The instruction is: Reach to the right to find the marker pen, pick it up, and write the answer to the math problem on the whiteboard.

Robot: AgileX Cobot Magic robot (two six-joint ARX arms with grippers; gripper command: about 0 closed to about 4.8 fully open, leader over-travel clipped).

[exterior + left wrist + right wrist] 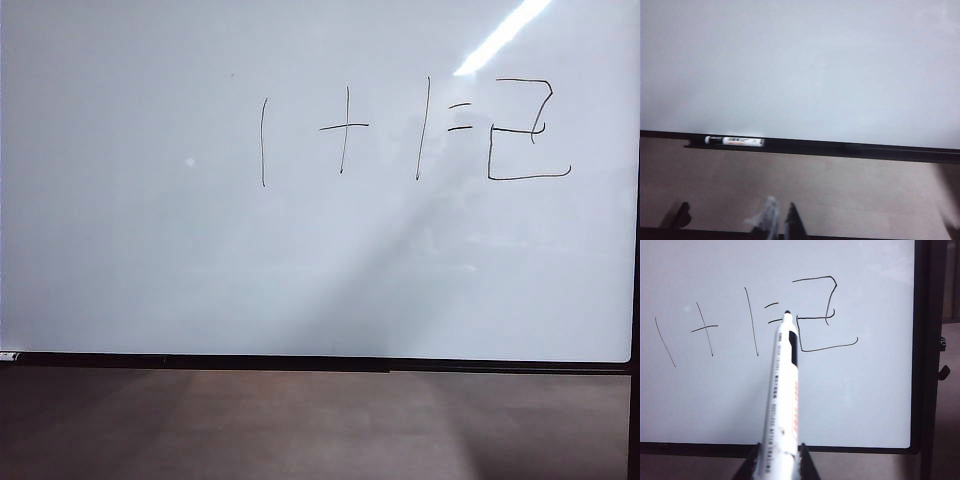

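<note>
The right gripper (781, 456) clamps the pen (784, 390), tip aimed at the finished answer (822, 312); the left gripper (780, 220), blurred, seems nearly closed, empty.

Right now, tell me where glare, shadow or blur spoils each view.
Exterior view: bright glare streak top right of the whiteboard, diagonal sheen below; strokes legible. Left wrist view: soft, blurred; left claw smeared. Right wrist view: sharp; right claw grips the pen.

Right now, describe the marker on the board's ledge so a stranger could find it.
Start at the whiteboard in the left wrist view and drop to its black bottom frame. The spare marker lies flat there. Unlike the marker pen clamped upright in the right tool, nothing holds it.
</note>
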